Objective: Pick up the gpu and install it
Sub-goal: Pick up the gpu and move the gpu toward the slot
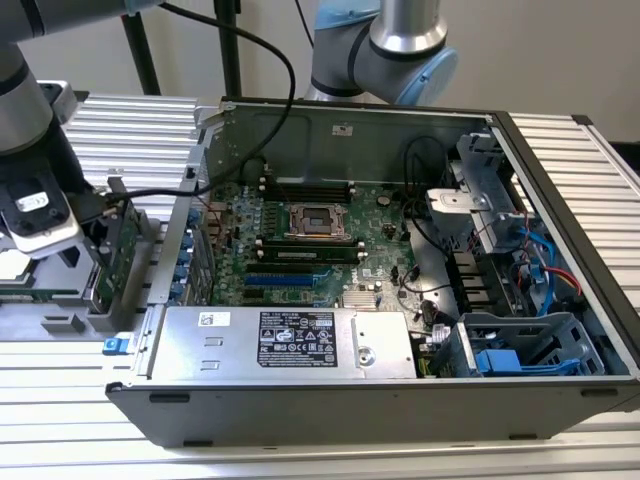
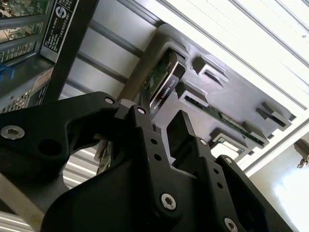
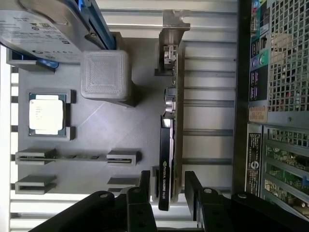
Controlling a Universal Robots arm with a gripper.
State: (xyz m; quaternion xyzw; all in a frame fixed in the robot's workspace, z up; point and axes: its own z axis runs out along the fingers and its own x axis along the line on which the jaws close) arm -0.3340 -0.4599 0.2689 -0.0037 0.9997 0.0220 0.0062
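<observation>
With my jaws apart astride the gpu [image 3: 169, 145], low centre of the first wrist view, I fear an off-centre close skews it.

Silver arm [image 1: 405, 25], pale-blue joint caps [image 1: 438, 70]; matte-black gripper [image 3: 168, 186], silver screws [image 2: 167, 201]; black cable [image 1: 292, 78], probably arm's.

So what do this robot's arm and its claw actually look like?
The arm is a silver metal tube with rounded light-blue joint caps, and a black cable trails from it. The gripper is matte black and angular, with two flat fingers and small silver screws.
</observation>
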